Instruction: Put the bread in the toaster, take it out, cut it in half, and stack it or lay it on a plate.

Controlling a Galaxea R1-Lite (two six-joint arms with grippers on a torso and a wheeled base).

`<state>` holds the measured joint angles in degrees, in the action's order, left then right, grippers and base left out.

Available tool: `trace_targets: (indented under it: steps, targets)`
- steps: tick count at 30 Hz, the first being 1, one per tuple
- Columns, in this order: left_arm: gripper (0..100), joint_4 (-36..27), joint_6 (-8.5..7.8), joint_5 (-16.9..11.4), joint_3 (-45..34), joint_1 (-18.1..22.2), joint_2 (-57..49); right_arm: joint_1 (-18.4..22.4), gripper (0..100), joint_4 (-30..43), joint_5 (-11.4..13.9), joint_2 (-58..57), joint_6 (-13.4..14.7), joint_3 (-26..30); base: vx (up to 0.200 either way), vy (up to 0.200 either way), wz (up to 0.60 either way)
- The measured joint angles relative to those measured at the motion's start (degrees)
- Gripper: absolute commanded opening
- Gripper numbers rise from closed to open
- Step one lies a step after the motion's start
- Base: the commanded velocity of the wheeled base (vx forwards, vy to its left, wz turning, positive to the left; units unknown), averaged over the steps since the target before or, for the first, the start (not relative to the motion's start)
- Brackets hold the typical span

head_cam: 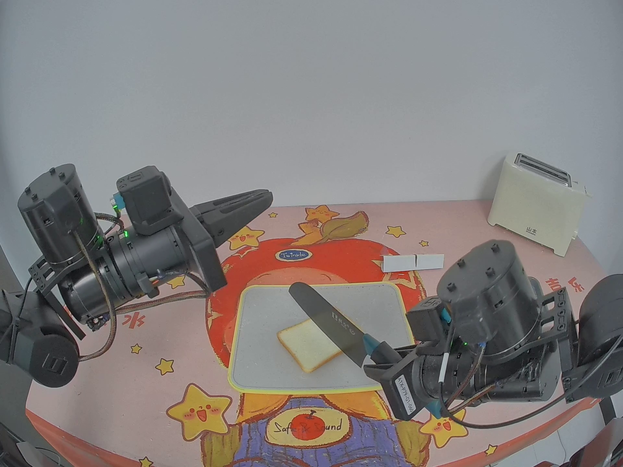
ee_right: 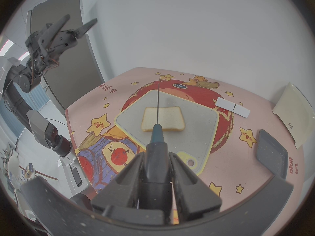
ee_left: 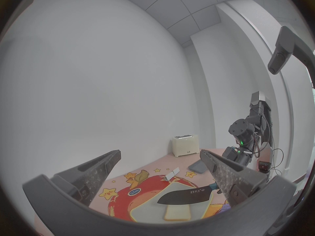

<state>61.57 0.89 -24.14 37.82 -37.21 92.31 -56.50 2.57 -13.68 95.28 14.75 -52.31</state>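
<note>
Head view, bread: we see one whole bread slice (head_cam: 304,350) lying flat on the cutting board (head_cam: 266,312), near its middle; no cut shows in it
Head view, knife: the knife (head_cam: 331,319) slants over the board, blade across the slice; we cannot tell whether its edge touches the bread
Head view, right gripper: the right gripper (head_cam: 388,361) sits off the board's near right corner, its fingers clamped round the knife handle
Head view, left gripper: the left gripper (head_cam: 259,201) is held high, beyond the board's far left corner
Head view, toaster: the toaster (head_cam: 535,205) stands well apart from the board, off its far right; nothing sticks out of its slots
Left wrist view, left gripper: its fingers are spread wide with nothing between them; the board lies well below
Right wrist view, knife: the blade shows edge-on, lined up across the slice's middle
Right wrist view, plate: a dark flat tray, which we take for the plate (ee_right: 269,152), lies near the board's right side; no bread is on it
Progress: we judge the toaster steps finished, though the slice looks pale; cutting is the step in hand; halving and plating remain
</note>
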Motion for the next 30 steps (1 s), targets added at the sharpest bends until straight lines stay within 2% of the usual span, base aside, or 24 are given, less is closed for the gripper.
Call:
trace_targets:
  steps: [6,13,24,25,28,30]
  targets:
    - [0,1.18,-0.10,0.52,0.46,-0.09,4.63,-0.11,0,0.07,-0.02,0.37,-0.11,0.05,0.000,0.000,0.00]
    - [0,11.64,0.00,2.50,-0.85,0.22,11.08,-0.02,0,0.10,-0.09,0.34,-0.15,0.90,0.000,0.000,0.00]
    - [0,11.40,0.45,2.66,-0.72,0.28,14.23,0.15,0,-0.11,-0.13,0.88,-0.17,0.99,0.000,0.000,0.00]
    - [0,11.40,1.13,2.57,-0.39,0.22,14.30,0.04,0,-0.17,-0.13,1.02,-0.17,0.91,0.000,0.000,0.00]
    - [0,11.40,4.91,2.55,0.00,-0.33,14.36,-0.02,0,-0.17,-0.13,1.27,-0.15,0.83,0.000,0.000,0.00]
    - [0,11.37,6.85,2.66,-0.66,-1.85,14.36,-0.07,0,-0.15,-0.13,1.49,-0.11,0.83,0.000,0.000,0.00]
